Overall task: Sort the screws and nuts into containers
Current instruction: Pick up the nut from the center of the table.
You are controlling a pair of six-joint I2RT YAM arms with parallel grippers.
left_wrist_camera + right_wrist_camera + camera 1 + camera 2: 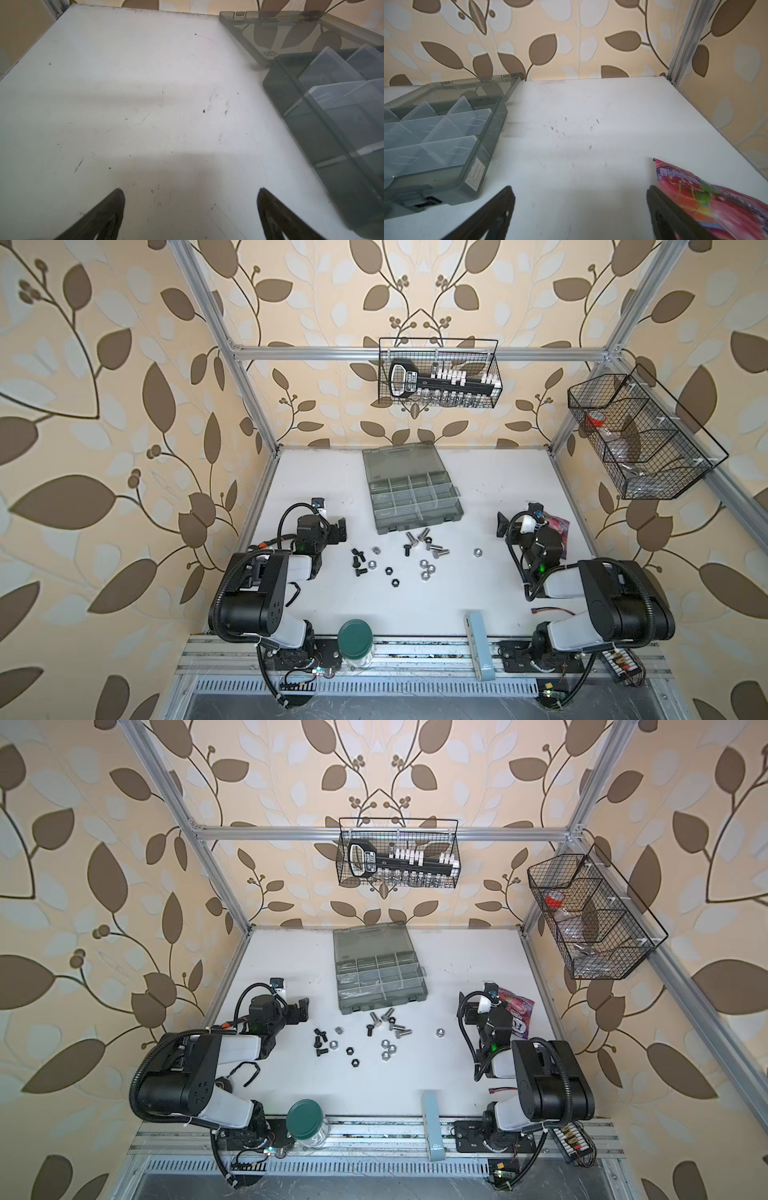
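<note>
Both arms hover low, holding nothing. The left gripper (191, 193) has its jaws spread wide over the bare white table (124, 83), and the right gripper (580, 189) is spread just as wide.

The screws (430, 545) and the nuts (426, 568) lie loose between the two grippers, closer to the left one. One stray silver nut (478, 551) sits nearer the right. Just beyond the scatter are the containers, compartments of an open grey organizer case (415, 502), which look empty.

Sorting appears not yet begun. The next move likely calls for a gripper to swing inward and close on one piece without nudging its close neighbours.

A bright sweets bag (716, 203) lies just beside the right gripper's outer finger and could snag. A green-lidded jar (354, 638) stands well behind the left gripper.
</note>
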